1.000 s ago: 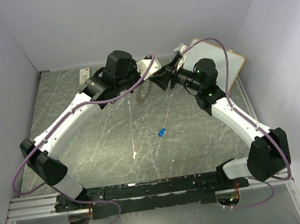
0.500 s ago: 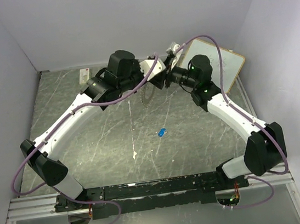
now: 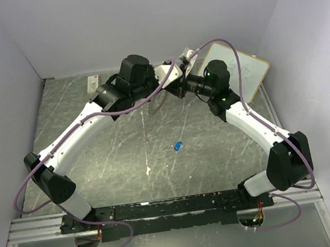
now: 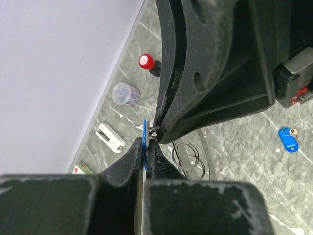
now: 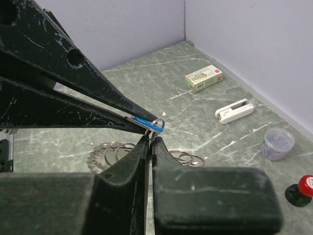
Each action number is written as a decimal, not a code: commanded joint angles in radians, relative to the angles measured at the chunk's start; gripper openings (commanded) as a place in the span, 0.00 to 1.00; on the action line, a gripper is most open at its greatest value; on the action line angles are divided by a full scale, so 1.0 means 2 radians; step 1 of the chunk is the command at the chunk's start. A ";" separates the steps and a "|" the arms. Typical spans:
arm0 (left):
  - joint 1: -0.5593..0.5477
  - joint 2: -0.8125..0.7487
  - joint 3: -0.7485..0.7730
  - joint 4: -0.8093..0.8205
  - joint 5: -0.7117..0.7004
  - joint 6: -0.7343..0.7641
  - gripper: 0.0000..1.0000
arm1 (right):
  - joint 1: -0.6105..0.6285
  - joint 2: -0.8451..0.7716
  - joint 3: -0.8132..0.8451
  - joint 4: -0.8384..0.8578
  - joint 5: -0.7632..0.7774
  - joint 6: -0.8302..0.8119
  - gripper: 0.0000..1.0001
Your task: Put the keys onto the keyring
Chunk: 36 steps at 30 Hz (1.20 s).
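Above the far middle of the table my two grippers meet tip to tip. My left gripper (image 4: 145, 142) (image 3: 174, 83) is shut on a thin blue key (image 4: 145, 128) (image 5: 143, 121), held edge-on. A small wire loop (image 5: 159, 123) hangs from that key's end, and my right gripper (image 5: 150, 139) (image 3: 180, 85) is shut on this loop. The keyring (image 5: 100, 157) (image 4: 210, 157), a toothed metal ring with smaller wire rings lying in it, hangs in the air under the grippers. A second blue key (image 3: 179, 145) (image 4: 288, 139) lies loose on the table nearer the arm bases.
Along the back wall stand a red-and-black knob (image 4: 146, 62) (image 5: 304, 186), a clear small cup (image 4: 125, 93) (image 5: 278, 142), a white clip-like piece (image 4: 111, 138) (image 5: 234, 110) and a small box (image 5: 204, 78). A whiteboard (image 3: 252, 66) leans at the back right corner.
My right gripper has moved left and back to the left gripper's tip and has closed on the key's wire loop. The left gripper stayed shut on the key.
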 commanded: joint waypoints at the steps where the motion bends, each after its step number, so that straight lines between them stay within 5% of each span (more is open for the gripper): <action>1: -0.007 0.000 0.023 0.021 0.003 0.001 0.07 | 0.000 -0.009 0.009 0.004 0.013 -0.005 0.00; 7: -0.007 -0.003 0.014 0.033 -0.025 -0.007 0.07 | 0.000 -0.019 0.004 0.013 0.015 0.008 0.00; 10: -0.008 -0.009 0.009 0.045 -0.043 -0.015 0.30 | -0.001 -0.024 0.002 0.018 0.013 0.015 0.00; 15: -0.005 -0.035 -0.014 0.088 -0.080 -0.032 0.83 | -0.006 -0.027 -0.009 0.037 0.010 0.027 0.00; 20: 0.013 -0.079 -0.055 0.133 -0.080 -0.059 0.96 | -0.026 -0.029 -0.026 0.079 -0.006 0.063 0.00; 28: 0.062 -0.133 -0.124 0.156 0.082 -0.107 0.89 | -0.070 -0.022 -0.038 0.166 -0.051 0.150 0.00; 36: 0.080 -0.128 -0.147 0.197 0.226 -0.217 0.45 | -0.086 -0.020 -0.031 0.198 -0.064 0.199 0.00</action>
